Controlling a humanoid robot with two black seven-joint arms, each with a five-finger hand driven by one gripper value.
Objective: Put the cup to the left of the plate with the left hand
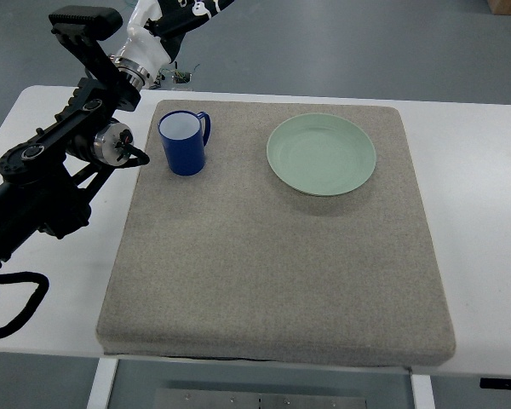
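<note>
Now one blue cup (184, 143), one green plate (321, 154), left hand (111, 128) raised high, grip unclear

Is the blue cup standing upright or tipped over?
Upright. The blue enamel cup with a white inside stands on the grey felt mat, its round rim facing up and handle to the right. It looks empty.

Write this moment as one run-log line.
left hand: raised high, holding nothing | blue cup: upright on mat, left of green plate
</note>
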